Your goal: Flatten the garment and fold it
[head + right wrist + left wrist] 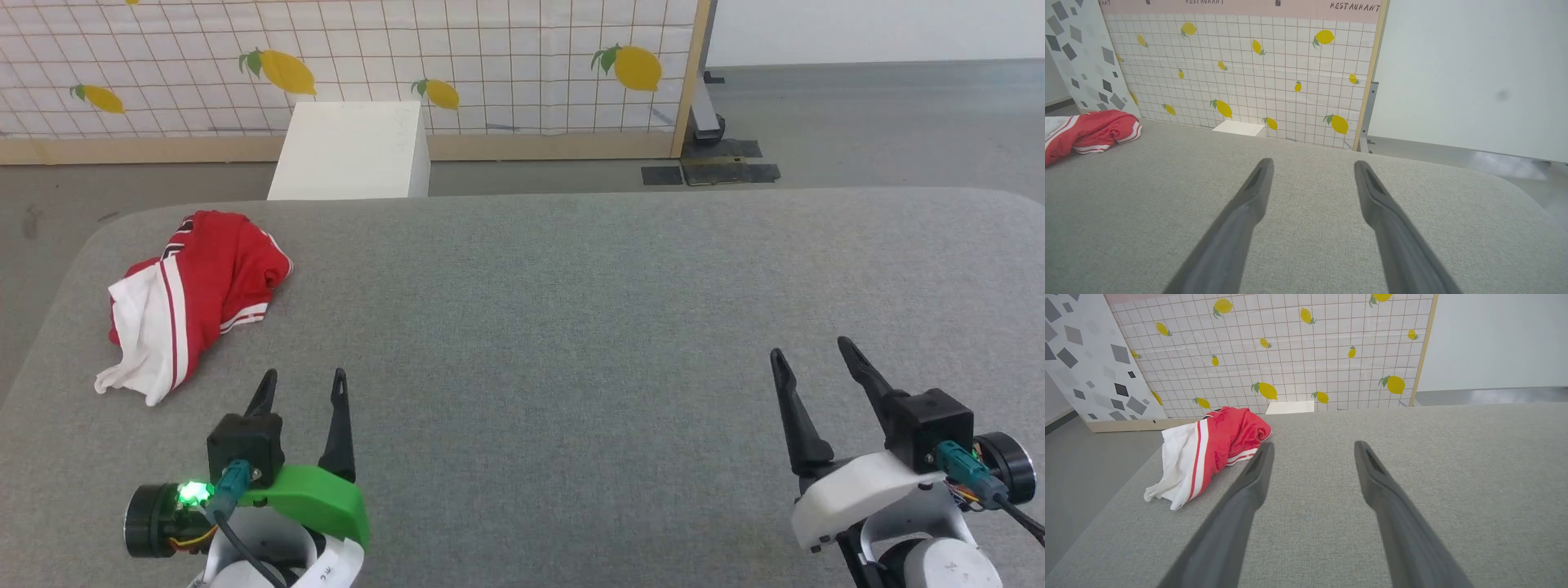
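Presently holding nothing with either gripper. Left gripper, near the front edge of the table on the left side: fingers spread wide, bare grey cloth between them. Right gripper, near the front edge toward the right: fingers likewise well apart in the right wrist view, empty, over bare surface.

Red jersey bunched in a heap near the far left corner of the table, close to the left edge, white sleeve part trailing toward the front. Near the left gripper but not touching; well apart from the right one.

Risks, judged from this layout:
- Pinching several layers at once when reaching into the heap, so lifting a wad instead of spreading one layer.
- Dragging fabric off the left edge, given such closeness to that edge.
- Losing soft, thin cloth from long narrow fingers mid-lift.
- Needing a long reach across the table for the right arm, leaving the left to pull alone and twist the shirt.

Hard to make out: collar, hem and shoulder lines, all buried in folds. Any chest lettering hidden, and the facing side impossible to tell. Jersey cut off at the left border of the right wrist view. White box beyond the far edge, base hidden by the table.
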Available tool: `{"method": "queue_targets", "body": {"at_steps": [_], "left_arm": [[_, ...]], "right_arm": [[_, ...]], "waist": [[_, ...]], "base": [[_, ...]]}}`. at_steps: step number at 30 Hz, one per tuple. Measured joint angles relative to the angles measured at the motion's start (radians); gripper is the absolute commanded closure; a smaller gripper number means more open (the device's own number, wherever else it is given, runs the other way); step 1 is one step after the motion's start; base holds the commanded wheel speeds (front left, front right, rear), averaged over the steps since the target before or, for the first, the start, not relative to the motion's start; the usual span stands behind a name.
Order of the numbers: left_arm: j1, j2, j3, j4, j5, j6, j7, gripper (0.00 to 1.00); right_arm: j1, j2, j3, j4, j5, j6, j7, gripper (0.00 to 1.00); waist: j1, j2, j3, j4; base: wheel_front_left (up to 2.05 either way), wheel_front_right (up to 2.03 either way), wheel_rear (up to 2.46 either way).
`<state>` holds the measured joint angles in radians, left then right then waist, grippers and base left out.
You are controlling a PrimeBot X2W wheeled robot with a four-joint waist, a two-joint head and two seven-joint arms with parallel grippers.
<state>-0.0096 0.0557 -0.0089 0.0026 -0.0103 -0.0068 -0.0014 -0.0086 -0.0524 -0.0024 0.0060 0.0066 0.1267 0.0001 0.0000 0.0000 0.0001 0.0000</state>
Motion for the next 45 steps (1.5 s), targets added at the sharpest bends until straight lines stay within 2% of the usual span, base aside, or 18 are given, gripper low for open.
{"method": "queue_targets", "body": {"at_steps": [45], "left_arm": [[0.0,0.008,-0.02,0.009,-0.015,-0.001,0.0,0.0]], "right_arm": [[0.0,-0.004,0.009,-0.002,0.042,0.0,0.013,0.0]], "waist": [[0.0,0.0,0.005,0.0]], "base": [[0.0,0.0,0.0]]}}
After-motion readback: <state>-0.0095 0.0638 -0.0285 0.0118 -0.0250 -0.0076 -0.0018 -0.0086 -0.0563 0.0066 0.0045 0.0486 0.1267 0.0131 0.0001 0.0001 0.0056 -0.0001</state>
